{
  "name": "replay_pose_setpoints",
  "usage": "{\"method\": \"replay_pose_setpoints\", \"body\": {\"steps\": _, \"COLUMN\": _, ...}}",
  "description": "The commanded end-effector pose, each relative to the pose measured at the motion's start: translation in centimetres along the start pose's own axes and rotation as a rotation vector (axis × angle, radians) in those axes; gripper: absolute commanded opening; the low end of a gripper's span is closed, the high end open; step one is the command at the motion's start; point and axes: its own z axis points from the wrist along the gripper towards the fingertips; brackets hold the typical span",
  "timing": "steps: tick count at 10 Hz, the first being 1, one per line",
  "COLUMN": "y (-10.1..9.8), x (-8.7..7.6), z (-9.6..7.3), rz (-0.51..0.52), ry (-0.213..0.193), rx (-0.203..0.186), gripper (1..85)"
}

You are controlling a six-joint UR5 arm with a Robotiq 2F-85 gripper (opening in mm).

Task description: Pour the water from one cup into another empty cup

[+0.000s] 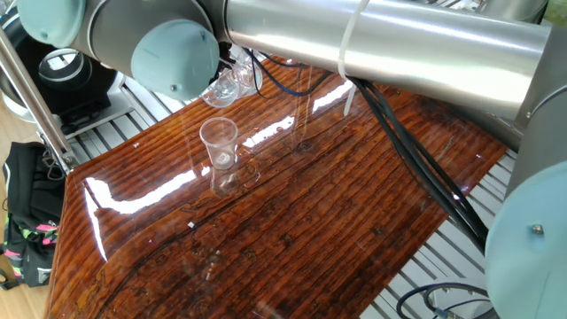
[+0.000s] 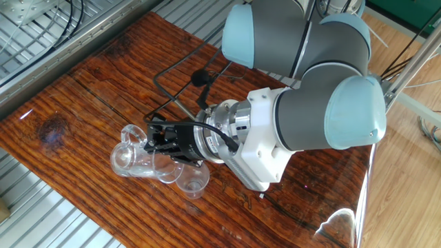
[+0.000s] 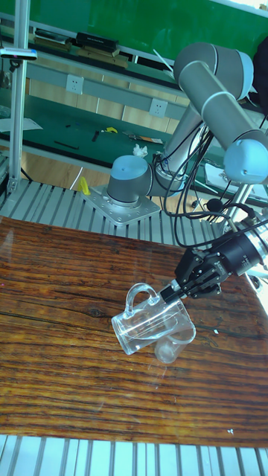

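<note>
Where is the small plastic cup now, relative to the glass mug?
In the tall fixed view, the small plastic cup stands on the wooden table, directly under the lip of the tilted glass mug that the gripper holds.
</note>
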Motion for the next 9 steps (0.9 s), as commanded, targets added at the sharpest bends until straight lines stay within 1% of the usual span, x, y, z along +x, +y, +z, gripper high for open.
{"method": "replay_pose_setpoints", "body": {"steps": 1, "y": 0.01, "x": 0.00, "z": 0.04, "rz": 0.002, "ry": 0.000, "rx": 0.003, "gripper": 1.7}}
{"method": "replay_pose_setpoints", "body": {"steps": 9, "y": 0.54, "x": 0.27, "z": -0.27, "rz": 0.014, "ry": 0.000, "rx": 0.019, "gripper": 1.7}}
